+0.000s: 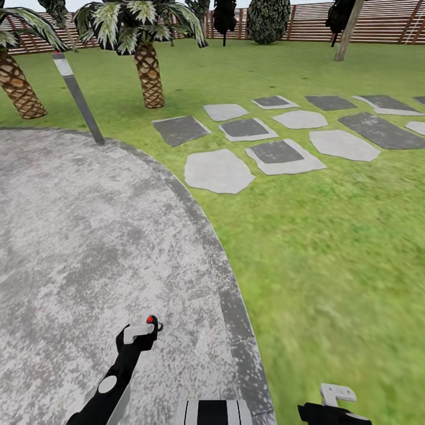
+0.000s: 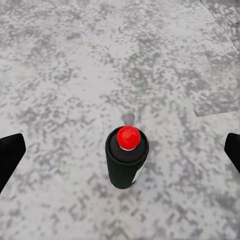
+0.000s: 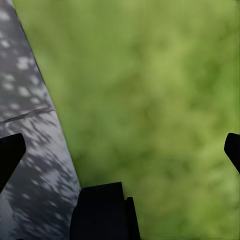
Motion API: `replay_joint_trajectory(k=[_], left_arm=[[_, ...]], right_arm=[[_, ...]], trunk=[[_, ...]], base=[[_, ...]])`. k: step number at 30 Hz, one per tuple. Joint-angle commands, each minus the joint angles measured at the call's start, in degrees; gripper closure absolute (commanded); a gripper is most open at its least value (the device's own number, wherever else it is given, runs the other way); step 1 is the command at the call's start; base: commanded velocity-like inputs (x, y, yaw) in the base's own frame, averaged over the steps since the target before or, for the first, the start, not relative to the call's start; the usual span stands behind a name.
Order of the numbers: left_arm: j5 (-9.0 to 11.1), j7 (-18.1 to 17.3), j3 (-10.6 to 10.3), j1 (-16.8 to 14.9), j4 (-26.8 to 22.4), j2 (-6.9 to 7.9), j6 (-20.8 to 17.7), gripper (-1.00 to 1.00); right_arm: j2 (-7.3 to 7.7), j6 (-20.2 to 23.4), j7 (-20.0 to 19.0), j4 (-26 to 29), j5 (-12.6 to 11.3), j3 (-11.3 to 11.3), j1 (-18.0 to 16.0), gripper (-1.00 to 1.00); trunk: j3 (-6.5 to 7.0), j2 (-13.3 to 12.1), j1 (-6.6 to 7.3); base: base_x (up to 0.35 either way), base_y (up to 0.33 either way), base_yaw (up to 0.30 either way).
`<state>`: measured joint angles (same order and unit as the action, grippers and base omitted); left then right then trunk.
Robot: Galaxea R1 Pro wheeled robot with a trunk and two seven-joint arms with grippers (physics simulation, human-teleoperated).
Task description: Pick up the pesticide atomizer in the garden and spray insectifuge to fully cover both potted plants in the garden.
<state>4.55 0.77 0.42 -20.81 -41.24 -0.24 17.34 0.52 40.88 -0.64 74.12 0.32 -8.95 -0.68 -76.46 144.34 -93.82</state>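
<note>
The pesticide atomizer (image 2: 126,160) has a dark green body with a whitish label and a red cap. Seen from above in the left wrist view, it sits midway between my left gripper's (image 2: 120,152) two black fingertips (image 2: 10,155), over the grey stone patio (image 2: 60,75). The fingers stand wide apart and do not touch the bottle. In the head view the red cap (image 1: 151,320) shows at the tip of my left gripper (image 1: 141,330). My right gripper (image 3: 120,150) is open with nothing in it, over grass beside the patio edge; it also shows low in the head view (image 1: 333,401). The potted plants are out of view.
The round patio (image 1: 88,236) curves into lawn (image 1: 330,265) on the right. Flat stepping stones (image 1: 218,171) lie ahead. A grey bollard lamp (image 1: 79,97) leans at the patio's far rim, with two palms (image 1: 147,71) (image 1: 20,88) behind. A slatted fence (image 1: 378,23) closes the back.
</note>
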Motion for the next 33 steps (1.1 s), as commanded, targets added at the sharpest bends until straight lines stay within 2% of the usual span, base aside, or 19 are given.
replay_joint_trajectory(k=[1, 15, 25, 33], left_arm=[[0.5, -0.1, 0.0, 0.0, 0.0, -0.02, 0.2, -1.00], [0.5, 0.0, 0.0, 0.0, 0.0, -0.02, 0.2, -1.00], [0.5, -0.1, 0.0, 0.0, 0.0, -0.02, 0.2, -1.00], [0.5, -0.1, 0.1, 0.0, 0.0, -0.02, 0.2, -1.00]], right_arm=[[0.00, 0.3, -0.1, 0.1, 0.0, 0.0, 0.0, -1.00], [0.00, 0.3, -0.1, 0.1, 0.0, -0.1, 0.0, -1.00], [0.00, 0.3, -0.1, 0.5, 0.0, -0.3, 0.0, -1.00], [0.00, 0.3, -0.1, 2.2, 0.0, -0.2, 0.0, -1.00]], trunk=[[-0.04, 0.0, 0.01], [-0.04, 0.0, 0.01], [-0.04, 0.0, 0.01], [-0.04, 0.0, 0.01]], base=[[0.074, -0.006, 0.000], [0.094, -0.033, -0.002], [0.039, 0.022, -0.179], [0.001, 0.000, -0.040]])
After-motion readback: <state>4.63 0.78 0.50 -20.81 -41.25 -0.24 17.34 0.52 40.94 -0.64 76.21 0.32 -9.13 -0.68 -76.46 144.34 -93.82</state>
